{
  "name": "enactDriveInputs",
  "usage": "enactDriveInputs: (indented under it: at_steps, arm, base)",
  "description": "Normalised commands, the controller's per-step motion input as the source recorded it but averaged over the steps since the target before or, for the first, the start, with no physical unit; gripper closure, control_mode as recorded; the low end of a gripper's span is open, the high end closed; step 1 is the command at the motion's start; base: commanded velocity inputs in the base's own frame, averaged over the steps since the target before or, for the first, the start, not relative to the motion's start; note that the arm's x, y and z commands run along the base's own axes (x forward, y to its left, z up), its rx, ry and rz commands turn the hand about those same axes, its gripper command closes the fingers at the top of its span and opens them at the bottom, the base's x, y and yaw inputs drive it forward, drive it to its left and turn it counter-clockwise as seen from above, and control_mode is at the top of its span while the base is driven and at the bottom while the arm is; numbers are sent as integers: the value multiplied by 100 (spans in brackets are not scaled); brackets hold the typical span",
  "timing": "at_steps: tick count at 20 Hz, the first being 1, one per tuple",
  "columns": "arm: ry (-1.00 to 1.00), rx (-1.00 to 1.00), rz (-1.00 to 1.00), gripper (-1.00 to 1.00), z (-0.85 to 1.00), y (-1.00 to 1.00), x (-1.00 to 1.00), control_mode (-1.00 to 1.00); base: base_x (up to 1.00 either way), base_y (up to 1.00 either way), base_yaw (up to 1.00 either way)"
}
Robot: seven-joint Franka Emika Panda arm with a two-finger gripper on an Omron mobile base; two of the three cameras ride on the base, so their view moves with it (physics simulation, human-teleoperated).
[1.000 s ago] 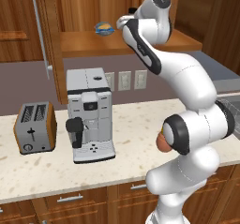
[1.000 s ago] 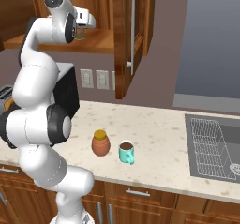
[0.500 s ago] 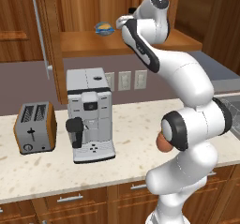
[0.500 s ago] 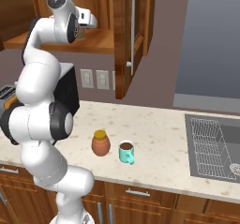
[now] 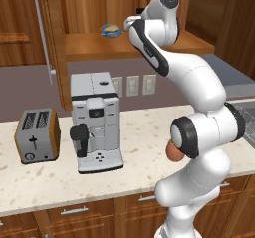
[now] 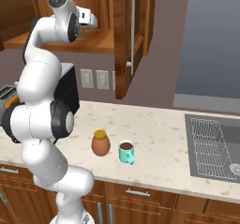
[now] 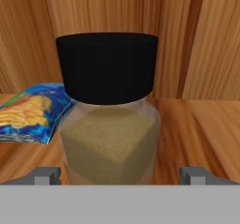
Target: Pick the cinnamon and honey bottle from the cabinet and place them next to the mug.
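Brown-tan powder under a black cap marks the cinnamon [image 7: 108,120], seen dead centre of the hand view, upright on the cabinet [image 6: 101,38] shelf board w/ wood back panel behind. The gripper [image 7: 121,175] is spread wide, nothing held; its two tips are seen at lower left and lower right of that frame, one either side of the bottle's lower body, apparently not touching yet. A blue-yellow snack bag [image 7: 33,111] lies at centre left, just beside the bottle, maybe touching it. In the right base view the honey bottle [image 6: 100,143] is already set on the tabletop [image 6: 154,138], lower centre, just beside the mug [image 6: 126,152]; so approx. half the task is judged done. Step in hand: grasp of the cinnamon. For a good grasp, the gripper should be eased fwd a little more so the pads bracket the glass body below the cap, not the cap itself, since a cap-only pinch could slip or tip the bottle. Centring looks good; no sideways correction is judged needed. Closing should be slow, then the bottle lifted slightly before being drawn straight back out, so the bag isn't dragged along and the shelf edge is cleared.
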Motion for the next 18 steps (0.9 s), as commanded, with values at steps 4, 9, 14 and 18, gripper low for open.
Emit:
enactDriveInputs:
  at_steps: [4,9,14,18]
  arm:
    - [0,0,0,100,0,0,0,-100]
    - [0,0,0,100,0,0,0,-100]
    - [0,0,0,100,0,0,-4,-100]
    - [-1,0,0,100,0,0,-51,-100]
  base:
    - [0,0,0]
    - [0,0,0]
    - [0,0,0]
    - [0,0,0]
